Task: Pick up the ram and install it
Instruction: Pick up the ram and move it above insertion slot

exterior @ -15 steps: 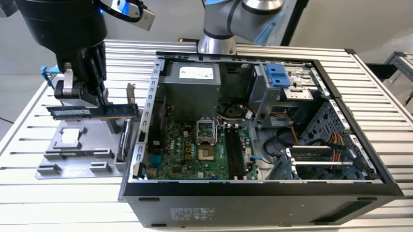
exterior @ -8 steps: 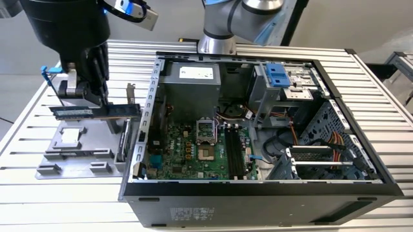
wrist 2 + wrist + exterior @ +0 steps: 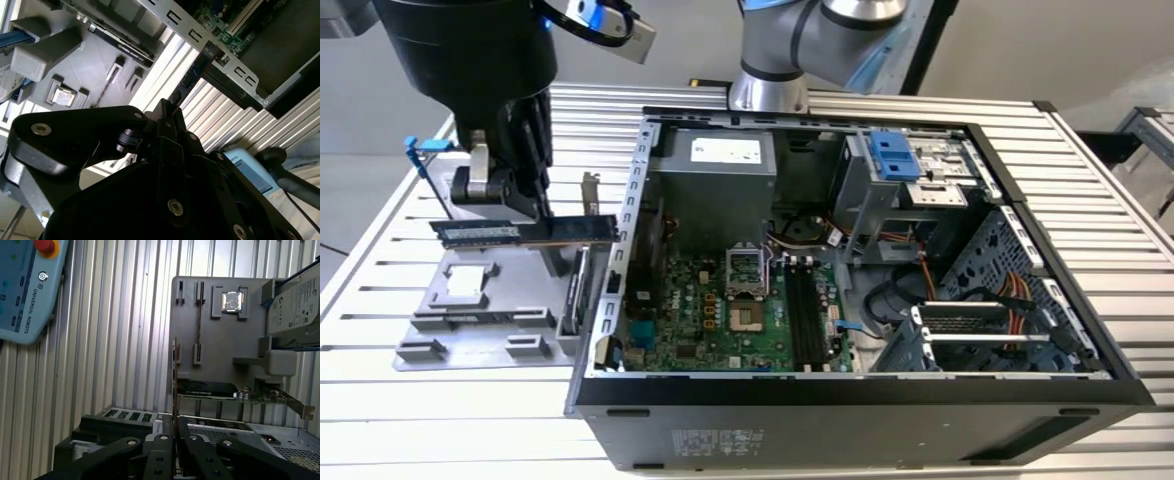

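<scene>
The ram (image 3: pixel 520 232) is a long, thin, dark stick with black chips. It hangs level above the grey holder tray (image 3: pixel 480 325), at the exterior view's left of the open computer case (image 3: pixel 854 395). My gripper (image 3: pixel 518 212) comes down from above and is shut on the ram's top edge near its middle. Both wrist views show the ram between the black fingers (image 3: pixel 165 450) (image 3: pixel 172 125). The long black memory slots (image 3: pixel 803 318) lie on the green motherboard inside the case.
The tray holds a processor chip (image 3: pixel 232 301), a silver hard drive (image 3: pixel 295 302) and a graphics card (image 3: pixel 220 389) standing along its edge. A teach pendant (image 3: pixel 25 290) lies on the ribbed metal table (image 3: pixel 454 420). The case's side wall (image 3: pixel 620 280) stands between the tray and the motherboard.
</scene>
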